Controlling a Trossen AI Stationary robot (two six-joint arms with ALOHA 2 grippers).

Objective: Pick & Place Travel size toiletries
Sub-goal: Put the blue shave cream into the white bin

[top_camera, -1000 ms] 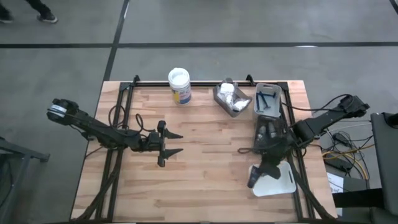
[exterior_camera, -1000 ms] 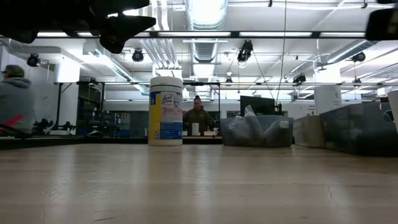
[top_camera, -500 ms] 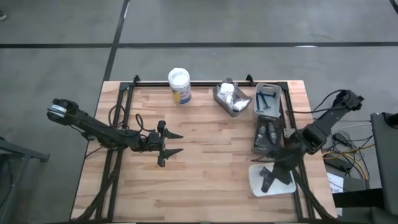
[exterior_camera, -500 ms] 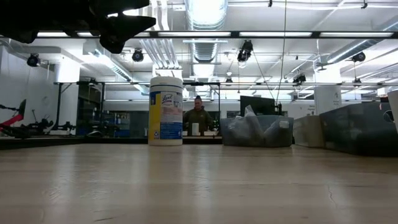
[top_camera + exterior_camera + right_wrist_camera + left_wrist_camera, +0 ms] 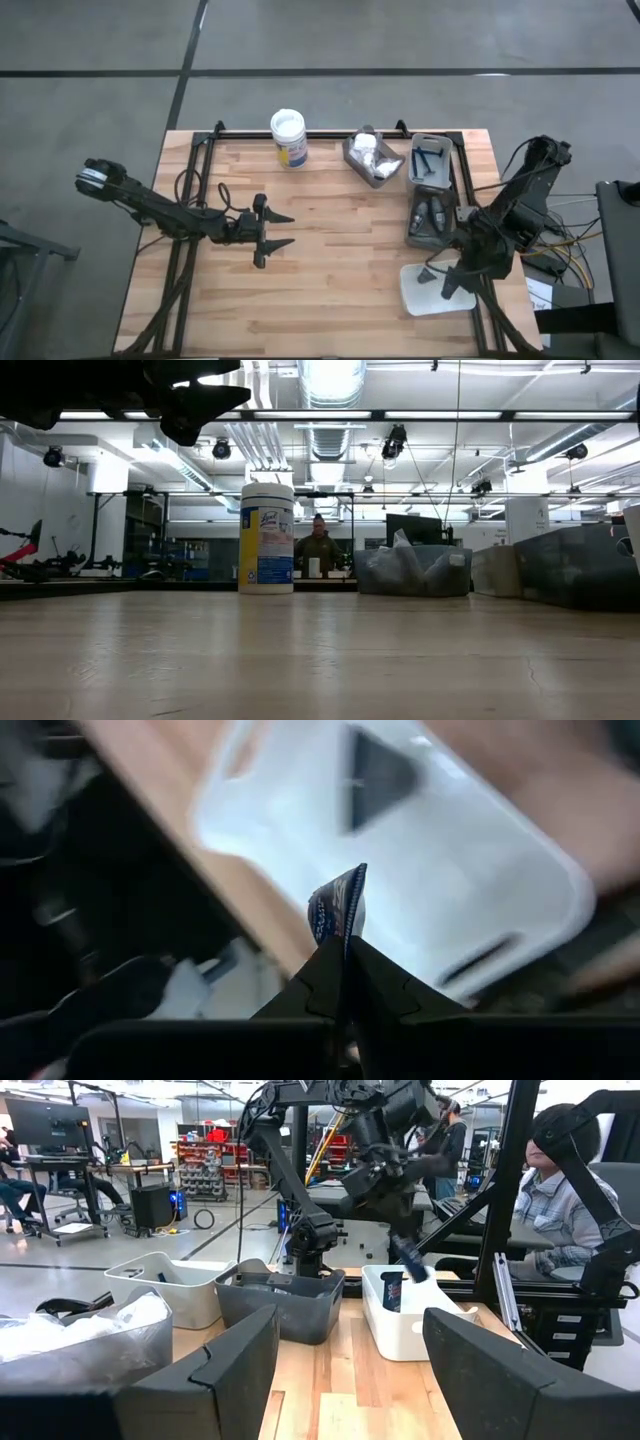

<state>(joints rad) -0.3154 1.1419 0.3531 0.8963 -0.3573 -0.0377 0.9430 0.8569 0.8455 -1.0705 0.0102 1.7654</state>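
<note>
You see: white-lidded jar (image 5: 288, 136) upright at the table's (image 5: 330, 250) far edge | grey trays (image 5: 430, 190) along the right side | white tray (image 5: 425, 290) nearest | seated person (image 5: 560, 1190) beyond.

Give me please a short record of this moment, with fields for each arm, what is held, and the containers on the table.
right gripper: jaws shut on a small blue tube, above the white tray
left gripper: jaws open, holding nothing, over the left-middle of the table
white tray: near the table's right front corner; contents not clear
grey trays: three toward the back right, one with white packets, one with blue sticks, one with dark bottles
jar: white lid, upright at the back edge
</note>
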